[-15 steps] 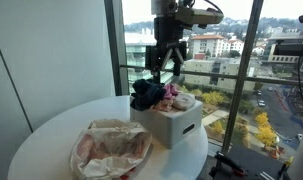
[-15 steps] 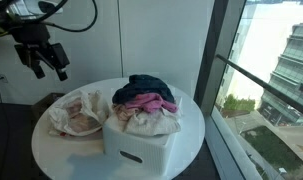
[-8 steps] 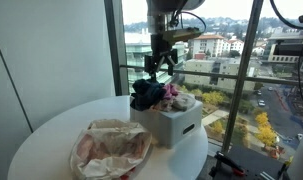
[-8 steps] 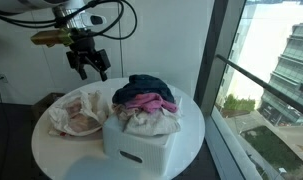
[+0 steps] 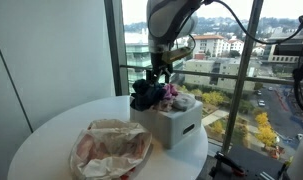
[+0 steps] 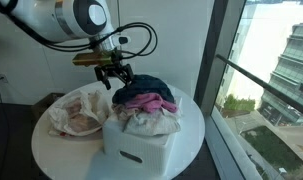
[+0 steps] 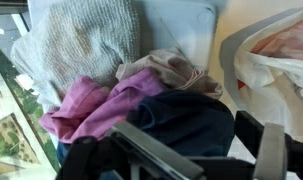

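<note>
Wrist view: wide-spread hand (image 7: 181, 162) above navy cloth (image 7: 186, 115), long axis sideways.

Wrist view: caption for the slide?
Open gripper hovers over a white box topped with laundry: navy garment, pink garment, white towel; plastic bag beside it.

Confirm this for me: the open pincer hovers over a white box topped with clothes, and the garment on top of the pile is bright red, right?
Not quite. The garment on top is dark navy, not bright red; the wrist view shows it, with a pink one beside it. The rest holds: the open pincer hovers over the white box topped with clothes.
</note>
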{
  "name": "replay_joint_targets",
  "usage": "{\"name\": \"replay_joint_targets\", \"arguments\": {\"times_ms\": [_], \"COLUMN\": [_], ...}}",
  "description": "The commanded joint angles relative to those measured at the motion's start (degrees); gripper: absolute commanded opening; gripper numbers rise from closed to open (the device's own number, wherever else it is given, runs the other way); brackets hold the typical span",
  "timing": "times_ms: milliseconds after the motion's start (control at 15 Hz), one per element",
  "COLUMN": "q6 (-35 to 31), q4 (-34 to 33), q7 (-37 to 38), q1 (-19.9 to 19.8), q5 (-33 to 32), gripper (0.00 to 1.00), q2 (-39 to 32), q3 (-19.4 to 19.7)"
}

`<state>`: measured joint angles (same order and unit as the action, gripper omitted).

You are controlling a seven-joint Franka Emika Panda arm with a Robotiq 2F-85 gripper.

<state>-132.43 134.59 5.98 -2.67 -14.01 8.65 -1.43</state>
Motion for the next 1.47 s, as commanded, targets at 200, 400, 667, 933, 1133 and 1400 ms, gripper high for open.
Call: {"name": "replay_joint_targets", "arguments": {"times_ms": [200,400,667,933,1133,1400], "q6": [-10.75,-14.59,-15.15,-15.17,-15.29,-15.00], "q4": [-1.70,-2.27,-3.54,-3.62,-2.44,0.94], "q7": [-6.40,-6.91,-6.75,-6.89,-7.23,-6.79], "q1": [0.02,0.18,-0.17,0.03,0.48,0.77], "q5": [-2.13,-3.93,-7.48,-8.29,-7.50,-6.21], "gripper": [1.00,1.00,0.74,0.42,0.20,0.02], "q2": [-6.06,-8.00,-11.00,-12.99,-11.99,-7.05], "q3": [2.21,2.07,2.82,3.66,3.45,3.26]}}
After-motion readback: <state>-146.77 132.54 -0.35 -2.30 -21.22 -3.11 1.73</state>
